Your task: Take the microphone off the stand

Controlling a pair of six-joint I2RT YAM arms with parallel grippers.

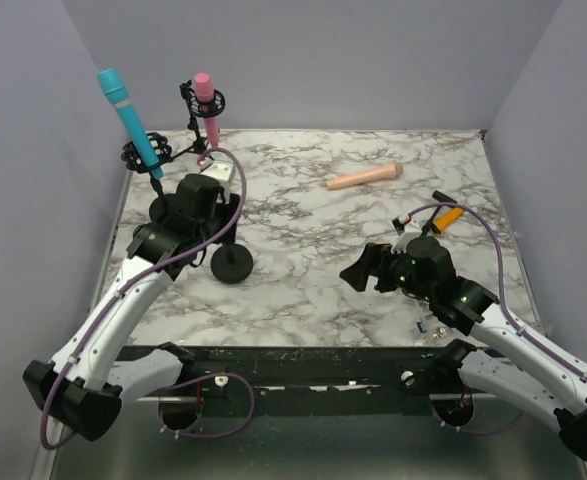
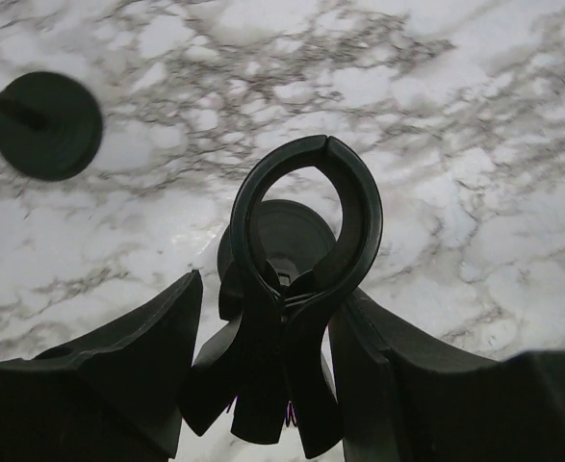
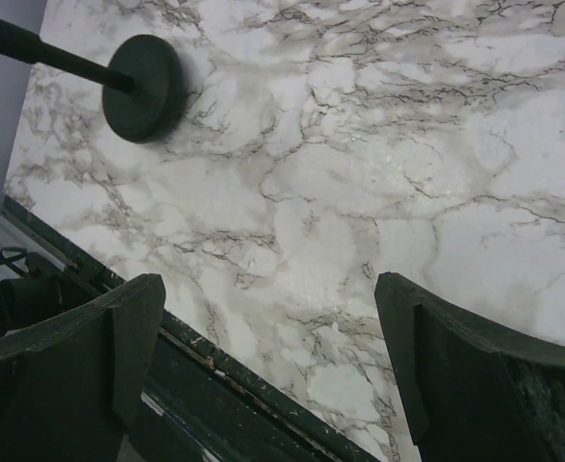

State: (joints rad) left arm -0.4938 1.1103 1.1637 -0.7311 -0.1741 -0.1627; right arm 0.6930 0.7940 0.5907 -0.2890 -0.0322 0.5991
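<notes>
1. Your left gripper [image 2: 272, 308] brackets the pinch handles of an empty clip [image 2: 253, 241]; I cannot tell whether the jaws squeeze yet.
2. Your right gripper [image 3: 270, 289] gapes, with nothing between its jaws.
3. The blue microphone [image 1: 128, 112] and pink microphone [image 1: 206, 105] sit clipped beyond the left jaws.
4. Squeezing here risks tipping this clip's stand and frees no microphone.

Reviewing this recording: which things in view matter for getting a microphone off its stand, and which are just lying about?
On the job:
- blue microphone and pink microphone, both mounted
- empty clip between the left gripper fingers

Lying about:
- peach microphone and orange item, loose on the table
</notes>
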